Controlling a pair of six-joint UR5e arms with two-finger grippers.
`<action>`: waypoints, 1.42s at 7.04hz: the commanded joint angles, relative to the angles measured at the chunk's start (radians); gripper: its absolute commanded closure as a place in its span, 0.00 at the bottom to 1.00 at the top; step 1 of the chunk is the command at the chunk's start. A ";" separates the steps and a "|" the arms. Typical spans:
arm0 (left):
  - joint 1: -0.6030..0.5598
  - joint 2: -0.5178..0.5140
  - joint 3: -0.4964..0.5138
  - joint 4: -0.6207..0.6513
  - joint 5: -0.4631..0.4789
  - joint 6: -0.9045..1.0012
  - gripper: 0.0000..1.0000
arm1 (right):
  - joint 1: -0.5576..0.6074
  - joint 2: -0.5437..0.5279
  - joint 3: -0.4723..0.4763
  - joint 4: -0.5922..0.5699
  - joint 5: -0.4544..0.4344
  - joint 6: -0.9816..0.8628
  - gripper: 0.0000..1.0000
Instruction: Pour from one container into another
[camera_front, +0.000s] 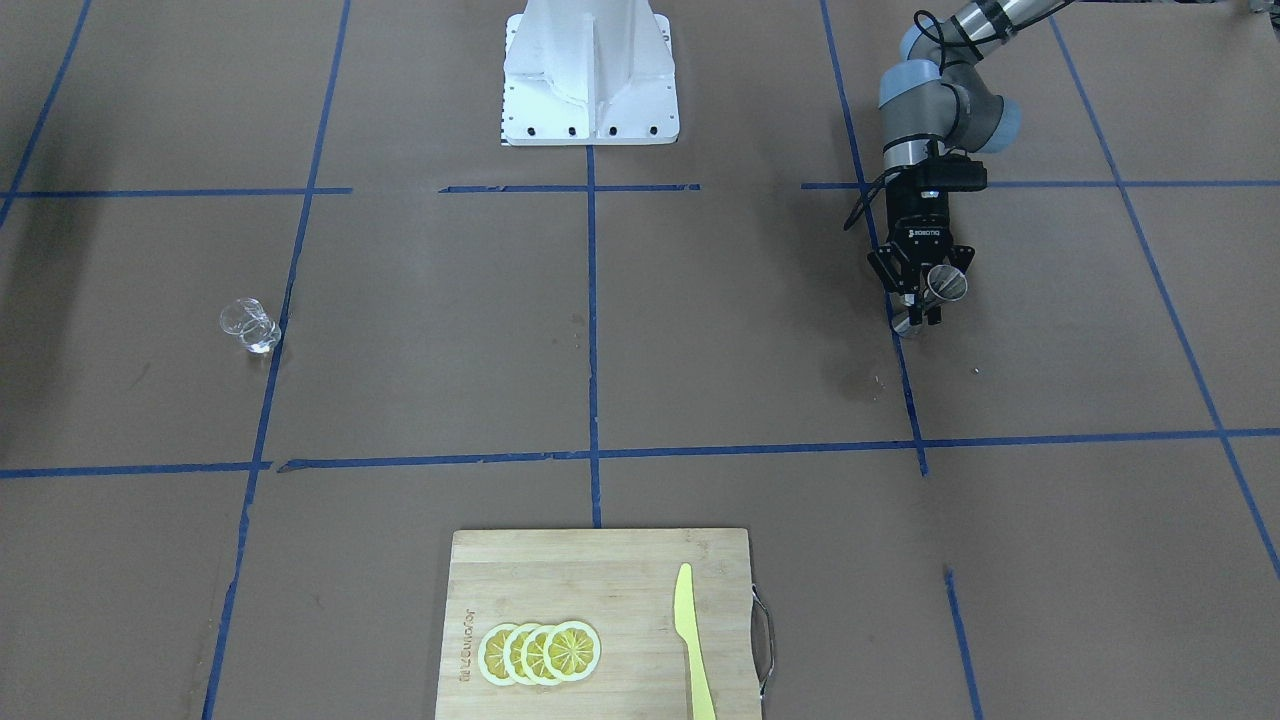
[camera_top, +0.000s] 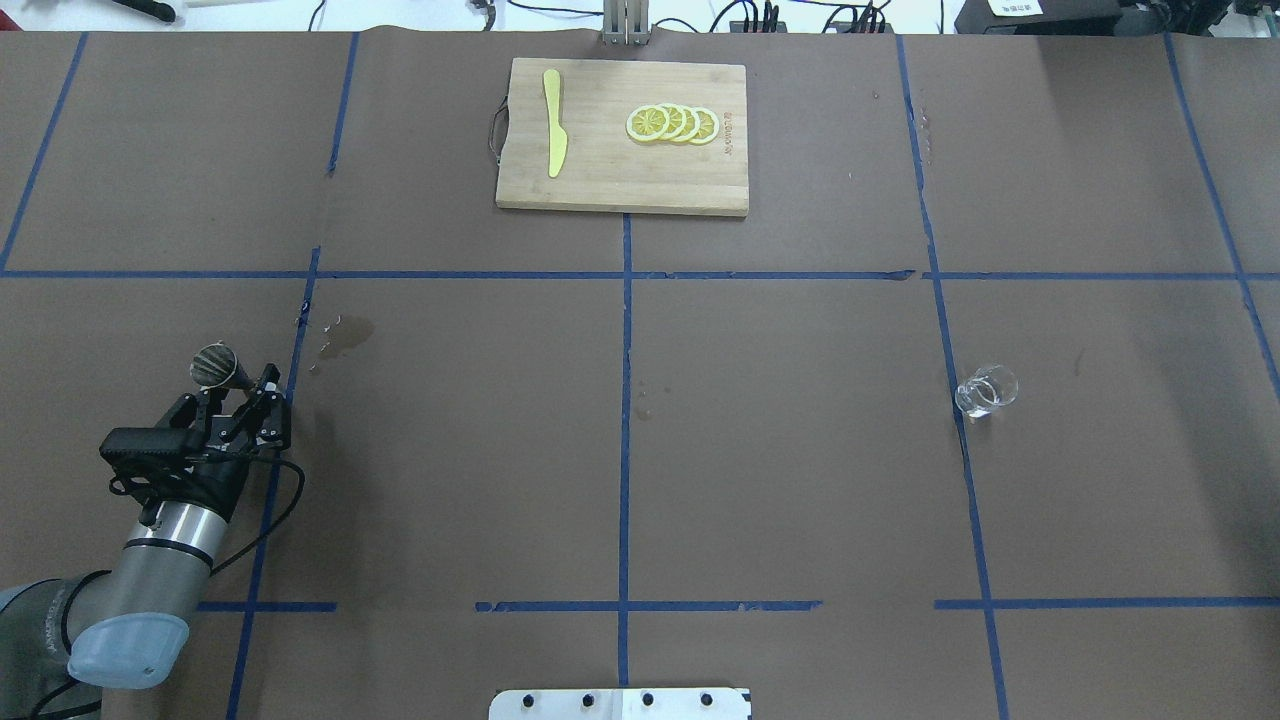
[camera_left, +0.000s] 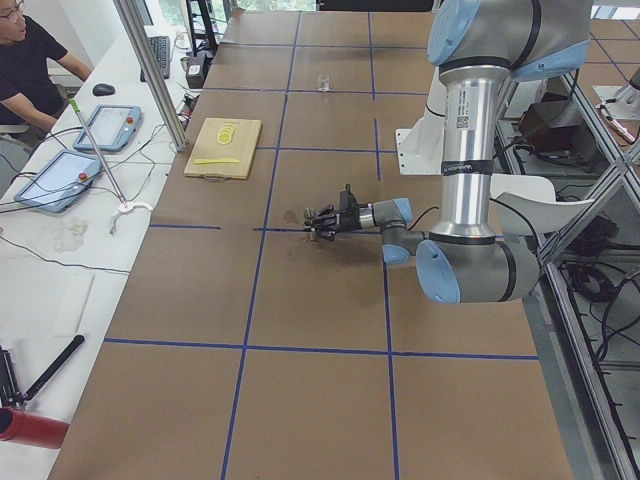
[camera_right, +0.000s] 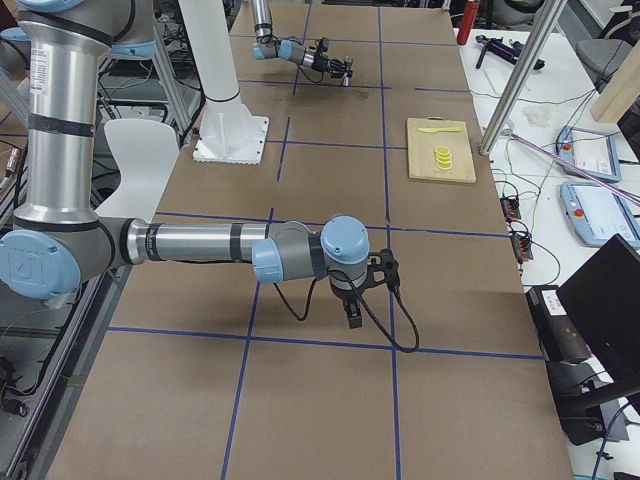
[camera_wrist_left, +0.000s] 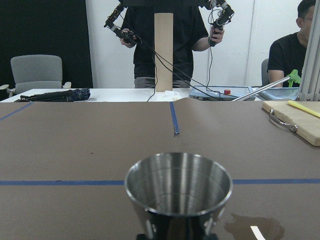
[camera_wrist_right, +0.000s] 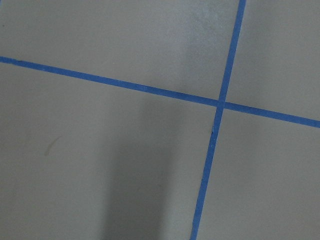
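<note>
Brown paper crossed with blue tape covers the table (camera_top: 780, 460), where we find the robot's left gripper (camera_top: 240, 390) clamped from the side on the small silvery steel hourglass jigger (camera_top: 213, 367), upright at the robot's left. Well apart, on the robot's right, stands the small clear glass cup with a thick base (camera_top: 985, 390), untouched. We judge it stiff, slick, breakable and bottom-heavy; a sideways hold around its wall, above the base, looks safest. Whether the right gripper (camera_right: 352, 312) is parted or closed, we cannot tell.
</note>
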 joint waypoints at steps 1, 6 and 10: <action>-0.001 -0.005 -0.006 -0.008 0.000 0.002 1.00 | 0.000 0.000 -0.001 -0.001 0.000 0.000 0.00; -0.034 -0.020 -0.020 -0.159 -0.017 0.207 1.00 | 0.000 -0.023 -0.033 0.065 0.077 0.009 0.00; -0.029 -0.061 -0.040 -0.172 -0.043 0.370 1.00 | -0.099 -0.023 -0.032 0.338 0.092 0.203 0.00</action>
